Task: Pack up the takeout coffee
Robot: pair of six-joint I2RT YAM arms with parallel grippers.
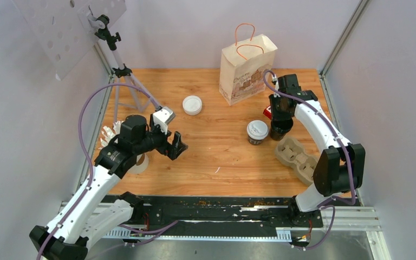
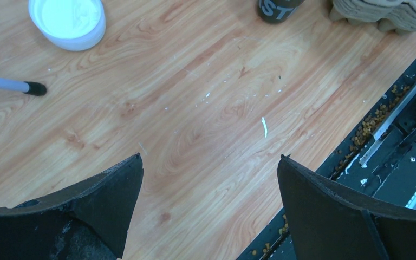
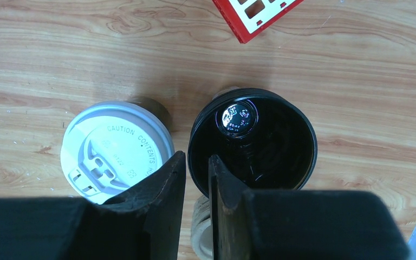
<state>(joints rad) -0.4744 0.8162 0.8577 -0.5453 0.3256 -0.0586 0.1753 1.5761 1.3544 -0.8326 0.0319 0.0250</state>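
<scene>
Right gripper (image 3: 196,162) stood part open at the near wall of a lidless round black cup (image 3: 271,157), one finger inside the rim and one outside; as far as the wrist view showed, the wall was not yet caught between the jaws. Left gripper (image 2: 211,158) hung wide open over the bare wooden table (image 2: 195,108), holding nothing, well apart from the cups. A tall cream paper bag with printed sides and orange cord handles (image 1: 247,70) stood upright at the far edge; a grey moulded-pulp cup carrier (image 1: 298,157) lay near the right arm with no cup in its wells. The black cup sat on the table beside the carrier; just beside it on the other side stood a dark paper cup with a white plastic sip lid (image 3: 116,149). A low round white tub stood well apart.

The step in hand looked like the first pick. The next move probably called for closing the jaws, then a straight, level lift, since a rim pinch lets an open cup tilt; it also had to clear the lidded neighbour before swinging toward a carrier well.
</scene>
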